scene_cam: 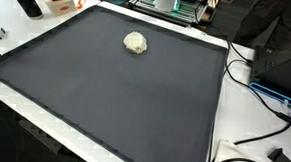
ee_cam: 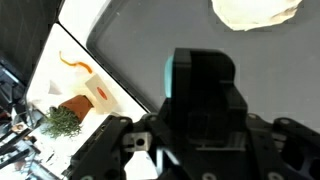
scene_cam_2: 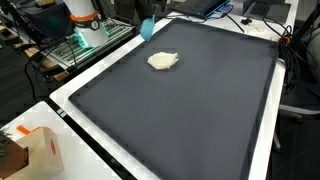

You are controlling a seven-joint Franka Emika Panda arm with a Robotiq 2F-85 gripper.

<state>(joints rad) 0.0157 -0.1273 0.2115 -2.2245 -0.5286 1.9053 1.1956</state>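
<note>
- On the dark mat [scene_cam: 104, 99], a pale lump [scene_cam: 135, 42] is seen lying alone, toward the mat's far side in an exterior view. Its surface is crumpled and irregular, and what it is made of cannot be told.
- The pale lump [scene_cam_2: 163, 61] is also shown in both exterior views resting flat on the mat, well inside the raised border and touching nothing else.
- The gripper [ee_cam: 205, 90] is seen in the wrist view holding a dark-handled tool with a teal part, filling the lower middle of the picture. Its fingertips cannot be made out.
- The lump is cut off by the top right edge of the wrist view, ahead of the gripper and clearly apart from it, with bare mat between them.
- A small teal shape [scene_cam_2: 147, 28] is seen in an exterior view above the mat's edge, near the lump but not touching it.
- The mat is laid on a white table [scene_cam_2: 70, 108], whose margin shows around it.
- A cardboard box [scene_cam_2: 40, 150] with orange markings is placed on a separate white table, off the mat, and a green sprig [ee_cam: 62, 120] is seen just beside it in the wrist view.
- Cables [scene_cam: 254, 82] are trailed over the table beyond the mat's edge, well apart from the lump.
</note>
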